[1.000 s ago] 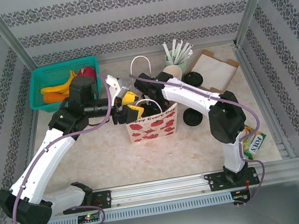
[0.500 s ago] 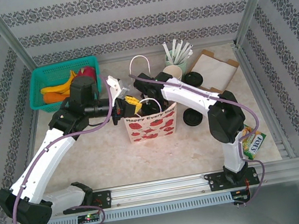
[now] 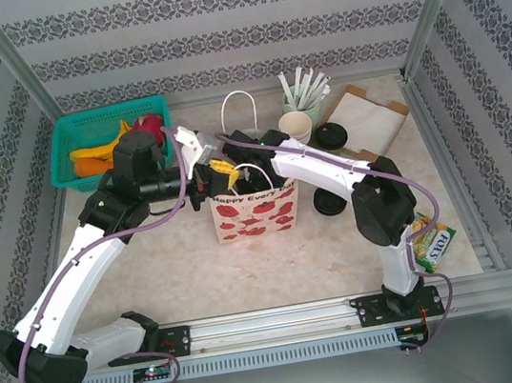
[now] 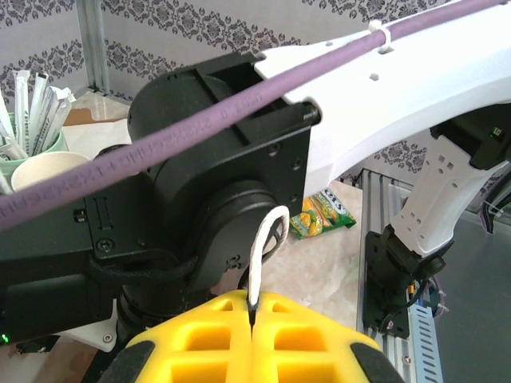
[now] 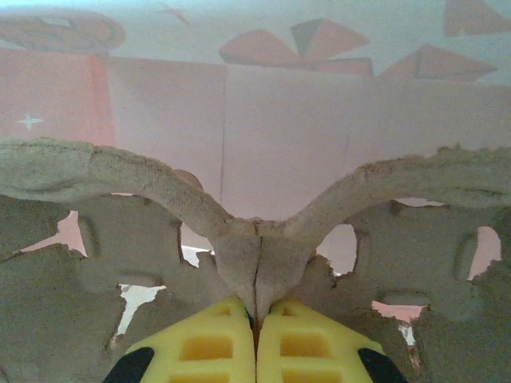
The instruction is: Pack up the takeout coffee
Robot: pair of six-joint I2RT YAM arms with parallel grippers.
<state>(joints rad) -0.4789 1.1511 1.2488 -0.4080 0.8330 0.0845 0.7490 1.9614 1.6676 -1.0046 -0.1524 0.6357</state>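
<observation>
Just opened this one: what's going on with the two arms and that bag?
The left gripper is shut on the white handle of the red-print paper bag, pinching it between its yellow fingers. The right gripper reaches into the bag and is shut on the centre tab of a pulp cup carrier. Whether the carrier holds a cup cannot be told.

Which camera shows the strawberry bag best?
The top camera: it shows the whole bag standing between the arms, strawberries and all. The left wrist camera shows one white handle pinched in the left gripper. The right wrist camera shows the bag's inside wall behind a pulp carrier.
</observation>
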